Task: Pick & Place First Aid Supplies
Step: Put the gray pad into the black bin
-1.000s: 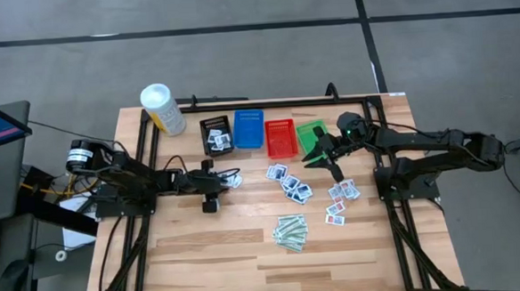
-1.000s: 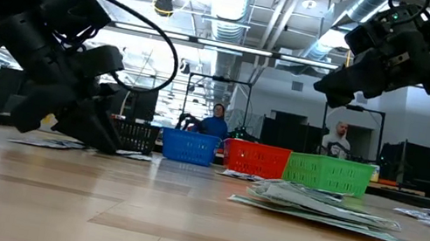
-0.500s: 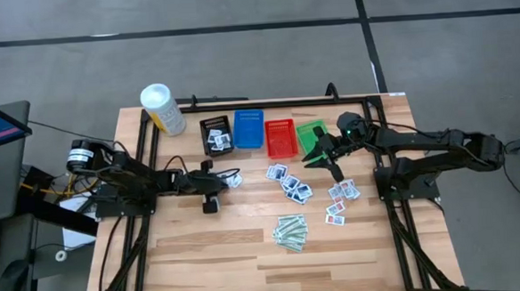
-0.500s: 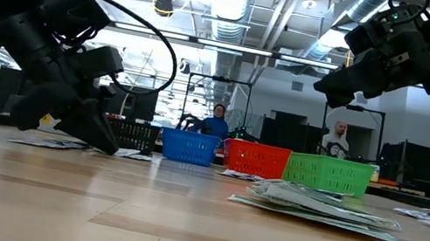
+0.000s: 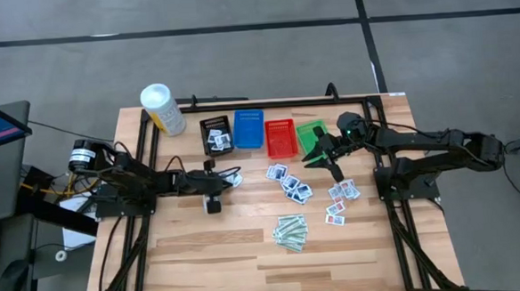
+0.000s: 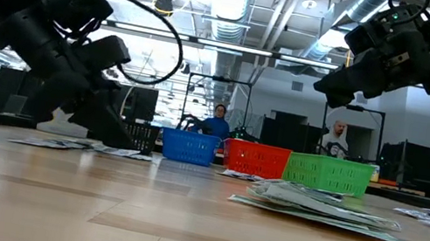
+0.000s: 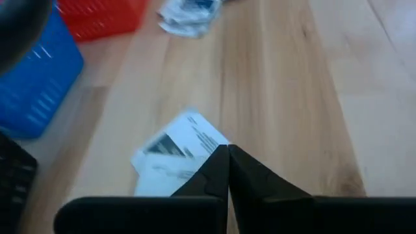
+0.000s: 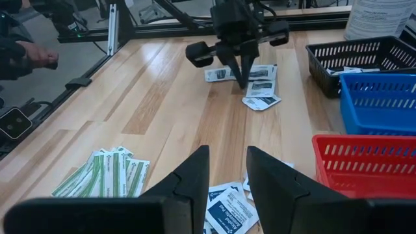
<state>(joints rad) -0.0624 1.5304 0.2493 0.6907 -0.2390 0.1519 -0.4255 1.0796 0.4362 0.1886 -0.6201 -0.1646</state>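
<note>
Left gripper, jaws pressed together at the desk surface near the left edge, over white packets lying before the black basket; whether a packet is pinched cannot be told. Right gripper is held above the green basket, jaws partly spread. A slow lift is advised, so that a thin packet is not dropped

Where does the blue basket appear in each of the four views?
High view: blue basket, top centre, between black basket and red basket.
Low view: centre, left of red basket.
Left wrist view: at one edge.
Right wrist view: at one edge.
Shared landmark: red basket beside it.
</note>
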